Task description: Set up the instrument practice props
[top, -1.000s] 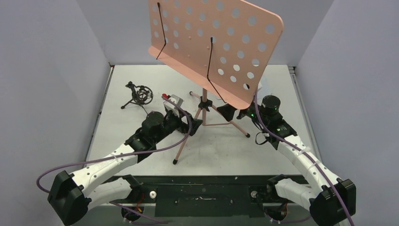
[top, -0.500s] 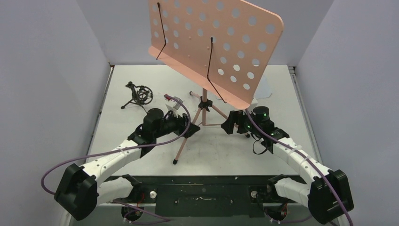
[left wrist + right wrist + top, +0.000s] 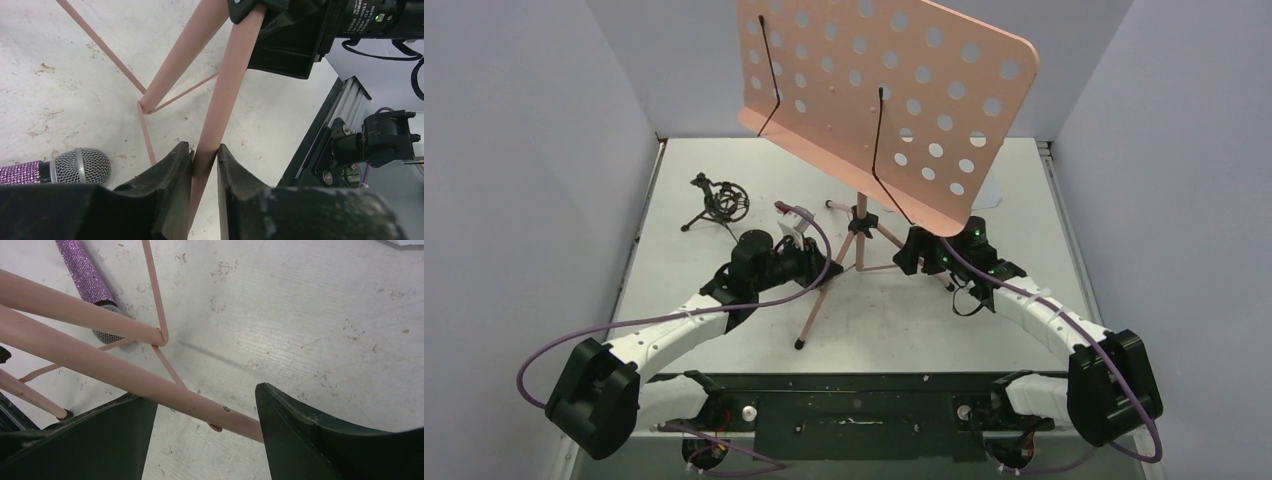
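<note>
The pink music stand [image 3: 884, 90] rises mid-table with its perforated desk high in the top view. My left gripper [image 3: 832, 268] [image 3: 205, 150] is shut on the stand's front-left leg [image 3: 230, 85]. My right gripper [image 3: 907, 258] [image 3: 205, 395] is open, its jaws straddling the right leg [image 3: 100, 365] with gaps on both sides. The purple glitter microphone [image 3: 55, 167] [image 3: 85, 272] lies flat on the table under the stand. The black tripod mic holder [image 3: 717, 203] stands at the back left. A white page [image 3: 990, 186] peeks from behind the desk.
Grey walls close in the table on the left, right and back. The stand's thin brace rods [image 3: 157, 295] cross low between the legs. A black rail [image 3: 854, 400] with both arm bases runs along the near edge.
My left gripper has closed onto the front-left leg. My right gripper came down to the right leg and narrowed. The desk has shifted slightly.
</note>
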{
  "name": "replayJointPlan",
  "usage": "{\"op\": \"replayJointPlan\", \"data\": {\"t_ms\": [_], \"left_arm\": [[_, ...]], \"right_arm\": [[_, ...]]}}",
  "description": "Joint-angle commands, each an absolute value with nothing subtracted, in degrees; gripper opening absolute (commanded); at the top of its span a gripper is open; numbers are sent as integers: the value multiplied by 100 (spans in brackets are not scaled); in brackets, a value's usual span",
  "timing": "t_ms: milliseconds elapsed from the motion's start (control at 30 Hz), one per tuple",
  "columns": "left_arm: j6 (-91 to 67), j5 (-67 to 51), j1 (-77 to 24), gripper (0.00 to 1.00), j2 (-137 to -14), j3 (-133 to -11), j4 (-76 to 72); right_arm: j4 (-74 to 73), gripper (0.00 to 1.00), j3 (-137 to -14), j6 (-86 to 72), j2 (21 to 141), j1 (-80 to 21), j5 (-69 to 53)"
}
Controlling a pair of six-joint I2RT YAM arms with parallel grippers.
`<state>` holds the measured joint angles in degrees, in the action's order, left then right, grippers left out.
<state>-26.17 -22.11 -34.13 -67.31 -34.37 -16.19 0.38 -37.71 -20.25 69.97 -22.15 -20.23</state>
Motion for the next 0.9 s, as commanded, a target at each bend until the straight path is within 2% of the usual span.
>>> {"op": "replayJointPlan", "data": {"t_ms": [0, 300, 867], "left_arm": [[-2596, -2261, -3445, 15, -6613, -3425, -1985], [-2938, -2281, -3495, 0, -6455, -3112, -2524], [-2948, -2125, -4158, 0, -6531, -3180, -2789]], "right_arm": [[409, 70, -4190, -1824, 7159, -2208, -1940], [479, 66, -4532, -1781, 7486, -2210, -1947], [528, 67, -5088, -1673, 8229, -2213, -2009]]}}
